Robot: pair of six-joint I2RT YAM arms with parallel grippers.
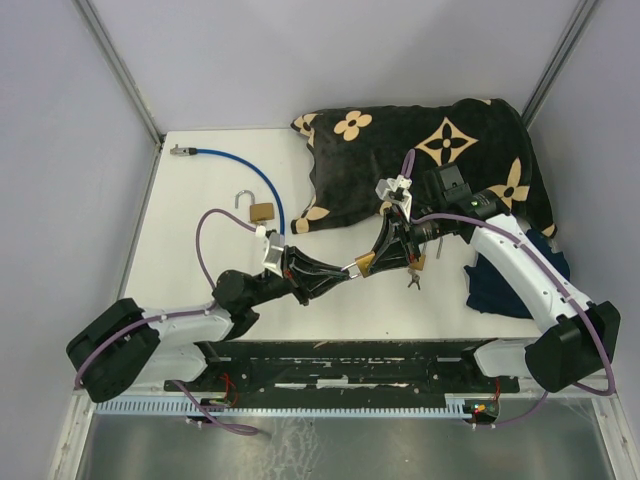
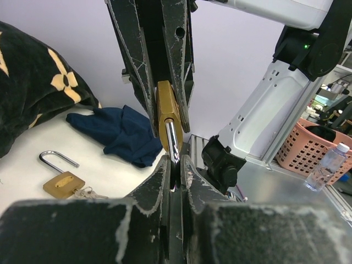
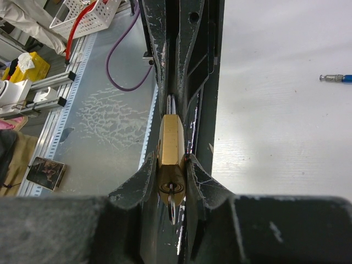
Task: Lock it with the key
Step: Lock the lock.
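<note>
A brass padlock (image 1: 365, 263) hangs in the air between both arms. My right gripper (image 1: 388, 252) is shut on its body (image 3: 172, 143), and a silver key (image 3: 175, 198) sticks out of the keyhole facing the right wrist camera. In the left wrist view my left gripper (image 2: 176, 162) is shut on the lock's silver shackle (image 2: 172, 137), just below the brass body (image 2: 166, 110). From above, the left gripper (image 1: 348, 271) reaches in from the left and meets the right one over the table's middle.
A second padlock (image 2: 63, 184) lies open on the table with keys (image 1: 413, 282), beside a navy cloth (image 2: 118, 132). Another open padlock (image 1: 258, 208) and a blue cable (image 1: 240, 165) lie at the left. A black patterned bag (image 1: 430, 150) fills the back right.
</note>
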